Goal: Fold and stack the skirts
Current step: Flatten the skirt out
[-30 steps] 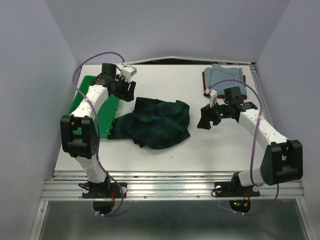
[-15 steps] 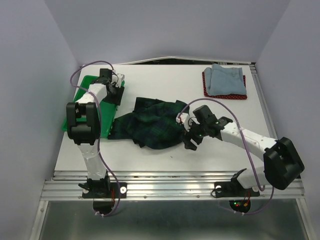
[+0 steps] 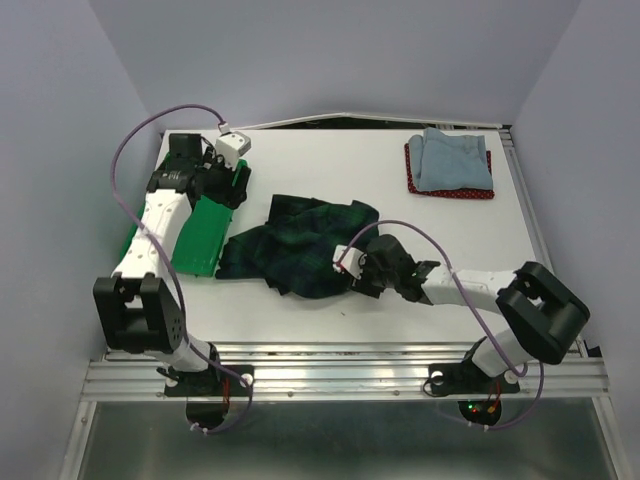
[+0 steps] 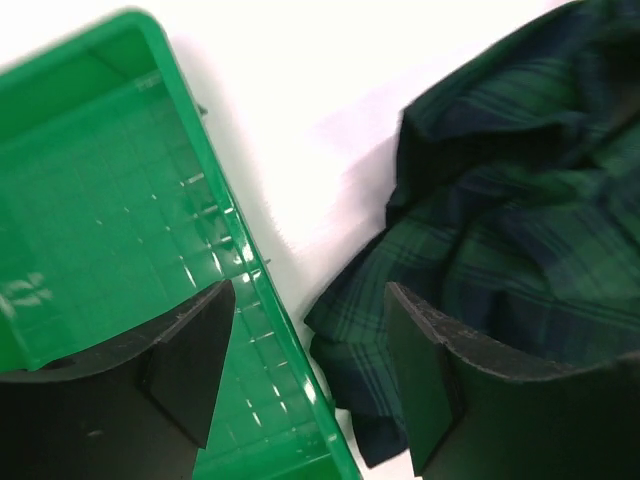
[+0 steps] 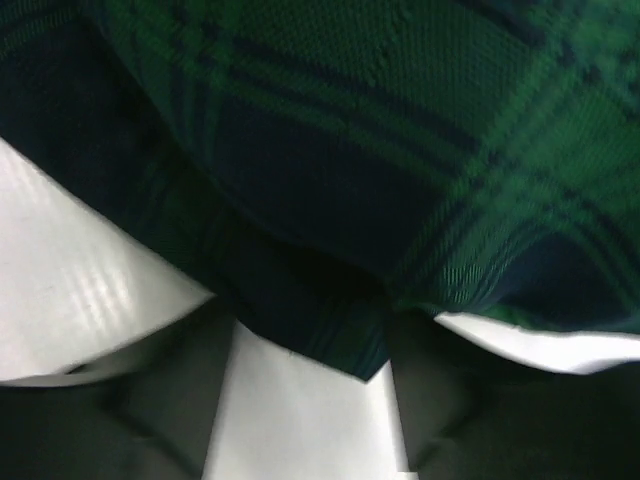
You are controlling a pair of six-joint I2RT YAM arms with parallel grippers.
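The dark green-and-navy plaid skirt [image 3: 305, 248] lies crumpled at the table's middle. My right gripper [image 3: 352, 272] is low at its near right edge. In the right wrist view the gripper [image 5: 310, 420] is open, with a corner of the plaid skirt [image 5: 330, 335] lying between the fingers. My left gripper [image 3: 238, 182] hovers open over the tray's right edge; in the left wrist view it [image 4: 310, 400] straddles the tray rim and the plaid skirt's left edge [image 4: 500, 230]. The folded light blue denim skirt [image 3: 452, 158] lies on the red dotted skirt [image 3: 450, 192] at the far right.
A bright green plastic tray [image 3: 200, 238] sits at the table's left, partly under my left arm; it also shows in the left wrist view [image 4: 110, 230]. Purple walls close in on both sides. A metal rail runs along the near edge [image 3: 340, 375].
My right arm has swung left and toward the near edge, reaching the plaid skirt's near right edge. My left arm has shifted, its elbow dropping to the near left; the gripper stays over the tray's edge.
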